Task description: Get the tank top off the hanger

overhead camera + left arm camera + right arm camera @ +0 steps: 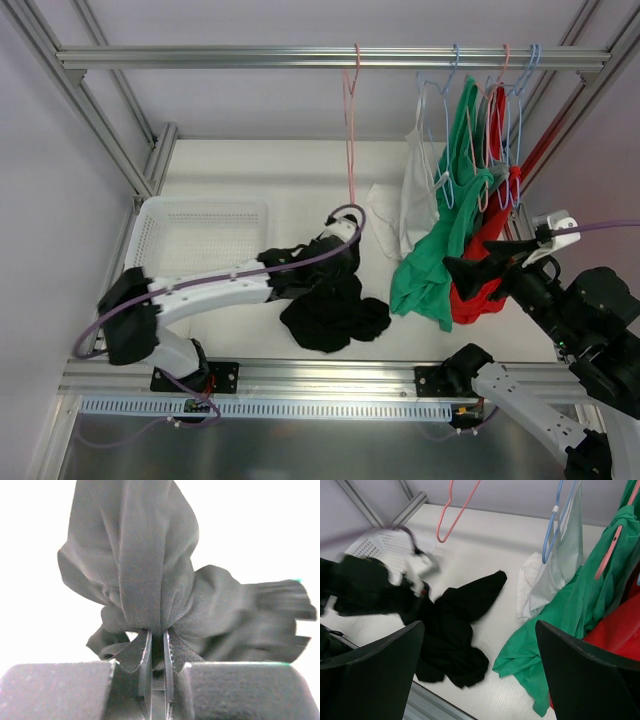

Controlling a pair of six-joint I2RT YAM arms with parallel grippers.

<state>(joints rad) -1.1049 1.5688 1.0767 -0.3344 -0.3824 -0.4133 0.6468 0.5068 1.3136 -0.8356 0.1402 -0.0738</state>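
Here the black tank top (335, 310) lies crumpled on the white table (300, 180), off any hanger, near the front edge and just right of the white basket (200, 232). The left gripper (335, 262) pinches a bunched fold of the black fabric, fingers (146, 655) pressed nearly together with cloth between them, seen close up in the left wrist view. A pink hanger (351, 130) hangs bare from the overhead rail (300, 57), above and behind the tank top. Further right on the rail hang a white garment (418, 190), a green garment (445, 240) and a red garment (490, 250) on blue and pink hangers, hems touching the table. The right gripper (480, 265) sits by the red and green cloth, its jaws spread wide apart, holding nothing.
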